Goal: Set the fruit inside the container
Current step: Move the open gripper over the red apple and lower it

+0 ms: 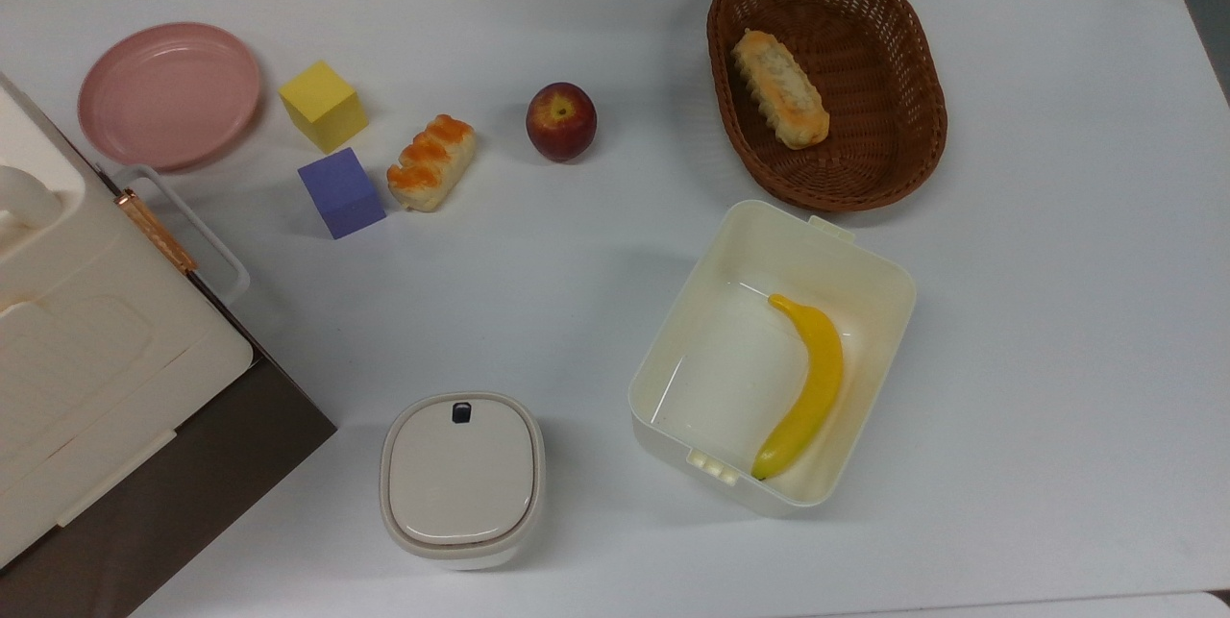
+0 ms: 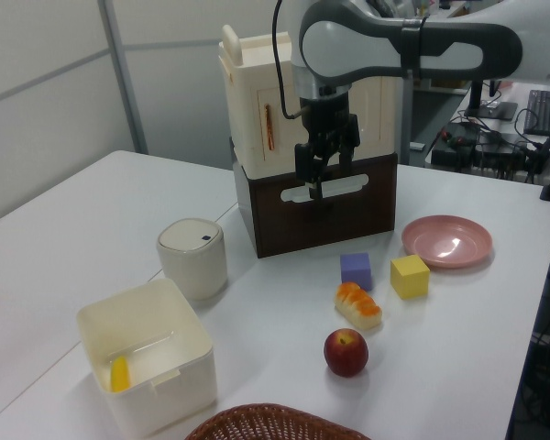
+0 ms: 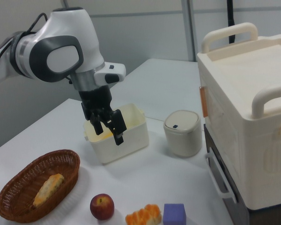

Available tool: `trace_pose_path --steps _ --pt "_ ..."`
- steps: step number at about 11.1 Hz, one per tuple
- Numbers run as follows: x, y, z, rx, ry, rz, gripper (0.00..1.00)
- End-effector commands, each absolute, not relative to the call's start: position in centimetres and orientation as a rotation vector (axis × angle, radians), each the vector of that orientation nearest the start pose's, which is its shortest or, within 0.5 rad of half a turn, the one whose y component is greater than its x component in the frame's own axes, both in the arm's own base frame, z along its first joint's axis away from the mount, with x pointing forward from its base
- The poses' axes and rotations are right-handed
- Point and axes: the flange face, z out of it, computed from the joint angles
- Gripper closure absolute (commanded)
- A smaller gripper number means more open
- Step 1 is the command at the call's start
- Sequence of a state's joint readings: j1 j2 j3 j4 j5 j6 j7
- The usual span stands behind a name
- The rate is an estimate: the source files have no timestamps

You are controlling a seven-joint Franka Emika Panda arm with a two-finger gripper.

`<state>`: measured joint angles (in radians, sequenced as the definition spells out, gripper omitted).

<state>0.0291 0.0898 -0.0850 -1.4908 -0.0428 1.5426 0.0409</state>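
From the top view you see the banana (image 1: 807, 387) lying whole inside the container (image 1: 870, 262); the left view gives you just a yellow tip past the wall. In the right view the end effector (image 3: 108, 133) hangs above the tabletop (image 1: 596, 243) in front of the container, fingers apart, holding and touching nothing. The fruit (image 1: 561, 121) sits on bare tabletop, well apart from the container, between the bread roll (image 1: 431, 161) and the wicker basket (image 1: 903, 157), with open room all around it.
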Motion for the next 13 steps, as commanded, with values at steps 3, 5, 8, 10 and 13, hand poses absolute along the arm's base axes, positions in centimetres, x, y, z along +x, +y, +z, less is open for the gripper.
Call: trace_pose_path --steps 3,5,8,10,13 --pt "58.0 0.8 55.9 -3.171 0.031 0.222 0.0" --pt "59.0 3.4 52.8 -3.173 -0.034 0.306 0.0" --pt "58.9 5.4 48.8 -3.172 -0.054 0.429 0.0" --pt "58.8 6.1 44.9 -3.163 -0.079 0.55 0.0" --pt "59.2 6.9 40.6 -3.155 -0.097 0.67 0.0"
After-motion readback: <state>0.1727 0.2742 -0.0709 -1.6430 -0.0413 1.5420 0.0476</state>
